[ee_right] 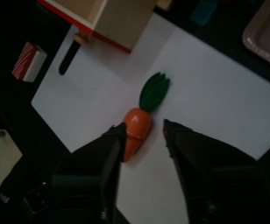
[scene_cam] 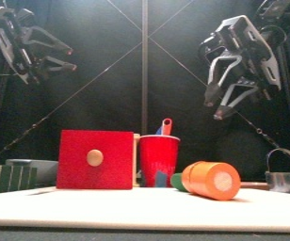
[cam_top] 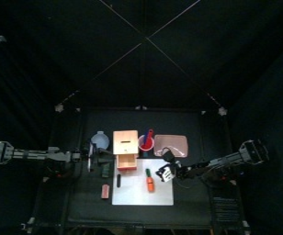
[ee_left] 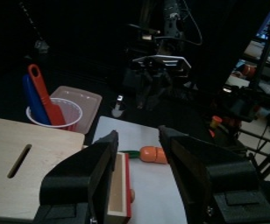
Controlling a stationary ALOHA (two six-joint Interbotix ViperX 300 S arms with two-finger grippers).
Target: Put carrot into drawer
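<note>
The carrot lies on a white sheet, orange with a green leafy tip. It also shows as the carrot in the top view and end-on as the carrot in the front view. My right gripper hangs above it, jaws open on either side and not touching it. The wooden drawer has its compartment pulled out toward the sheet. My left gripper stands open next to the drawer, facing the carrot.
A red cup holding utensils stands behind the drawer's red knobbed front. A pinkish tray sits at the back right. On the black table beside the sheet lies a small red striped piece, and on the sheet a black item.
</note>
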